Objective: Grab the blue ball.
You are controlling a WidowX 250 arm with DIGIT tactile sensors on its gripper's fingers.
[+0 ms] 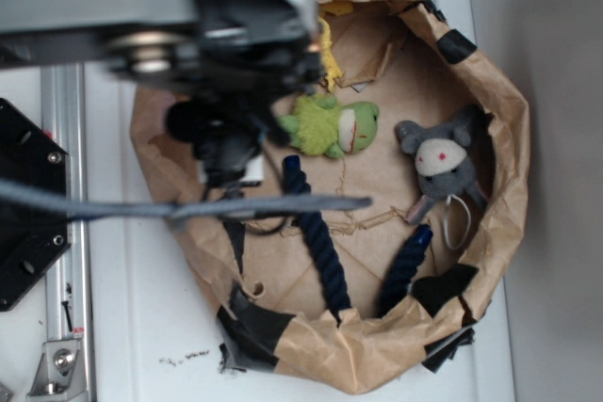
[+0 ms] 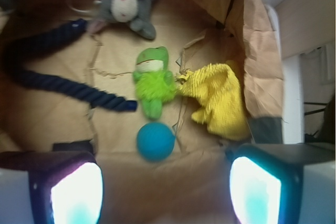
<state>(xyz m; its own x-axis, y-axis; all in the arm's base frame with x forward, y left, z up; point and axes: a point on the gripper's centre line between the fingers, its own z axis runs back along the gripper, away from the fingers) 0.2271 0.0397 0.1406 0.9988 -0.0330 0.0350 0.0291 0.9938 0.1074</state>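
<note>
From where I stand, the arm (image 1: 217, 54) hangs over the left side of a crumpled brown paper nest (image 1: 490, 101) patched with black tape, which sits on a white surface (image 1: 132, 327). The arm's dark body blocks that part of the nest in the exterior view, so the blue ball does not show there at all.

The wrist view tells more. On the far left a dark navy rope (image 2: 58, 85) curves across the paper floor, its cut end stopping just short of the green frog plush (image 2: 152, 80). Above the rope lies a grey mouse toy (image 2: 123, 3) with a pale face. The frog lies roughly in the middle, head toward the mouse, feet toward the camera. Just below the frog's feet, near them but with a sliver of paper between, rests the blue ball (image 2: 156, 141), round and turquoise, alone on the paper. To the right of the frog and touching its side is a rumpled yellow cloth (image 2: 218, 100), lying against the nest's right wall.

The pincer (image 2: 165, 190) is spread wide: its two fingers (image 2: 73, 192) stand at the bottom corners of the wrist view, well apart, with nothing between them. The ball lies ahead of the gap, a little left of its middle, and neither finger touches it.
</note>
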